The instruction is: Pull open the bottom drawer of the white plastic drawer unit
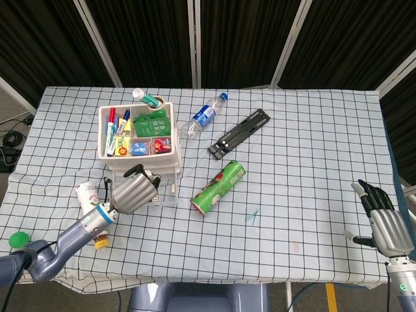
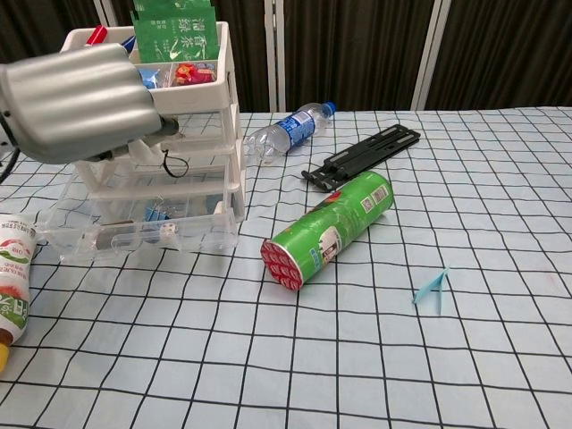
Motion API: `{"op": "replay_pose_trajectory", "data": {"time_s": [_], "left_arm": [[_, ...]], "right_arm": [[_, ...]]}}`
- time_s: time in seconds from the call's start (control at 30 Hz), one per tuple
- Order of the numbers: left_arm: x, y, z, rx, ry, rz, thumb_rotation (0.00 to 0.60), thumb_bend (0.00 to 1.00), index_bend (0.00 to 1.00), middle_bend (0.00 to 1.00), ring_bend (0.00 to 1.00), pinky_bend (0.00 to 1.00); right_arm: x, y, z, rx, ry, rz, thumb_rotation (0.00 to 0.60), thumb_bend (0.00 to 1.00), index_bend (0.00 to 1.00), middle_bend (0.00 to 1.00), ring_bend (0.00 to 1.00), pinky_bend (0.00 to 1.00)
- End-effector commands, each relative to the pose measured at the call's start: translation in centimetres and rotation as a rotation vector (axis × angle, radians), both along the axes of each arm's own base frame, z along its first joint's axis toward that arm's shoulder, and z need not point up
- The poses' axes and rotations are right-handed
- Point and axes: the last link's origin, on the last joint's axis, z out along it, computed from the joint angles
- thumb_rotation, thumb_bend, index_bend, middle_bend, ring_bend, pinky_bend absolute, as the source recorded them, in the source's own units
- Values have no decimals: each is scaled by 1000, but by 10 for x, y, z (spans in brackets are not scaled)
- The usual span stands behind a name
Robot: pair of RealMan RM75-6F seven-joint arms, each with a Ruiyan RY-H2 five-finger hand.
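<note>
White drawer unit [image 2: 192,134] sits just behind the left hand [image 2: 76,103]; its clear bottom drawer [image 2: 143,234] is pulled out, below the hand. Left hand fingers curled in, holding nothing, off the drawer. Right hand [image 1: 385,220] far right, fingers straight, empty.

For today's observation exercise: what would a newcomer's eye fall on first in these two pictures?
First, the big silver left robot hand filling the chest view's upper left, in front of the white drawer unit, whose clear bottom drawer sticks out towards the camera. Next, the green can lying on its side mid-table on the checked cloth, with a water bottle behind it.
</note>
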Motion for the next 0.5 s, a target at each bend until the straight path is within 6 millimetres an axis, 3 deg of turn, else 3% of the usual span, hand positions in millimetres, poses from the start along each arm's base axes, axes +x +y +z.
{"op": "replay_pose_trajectory", "data": {"time_s": [0.03,0.37,0.5], "left_arm": [[-4,-11,18,-2,-90,14,600,448,573,973,887,772],[-39,-37,53,59,-378,166,600,448,553,973,887,772],[-76,-53,65,92,-562,307,600,447,542,973,887,772]], "right_arm": [[0,0,0,0,1,1,600,18,31,0,0,0],[3,2,-2,1,10,11,600,18,31,0,0,0],[4,4,-4,3,15,17,600,17,31,0,0,0]]}}
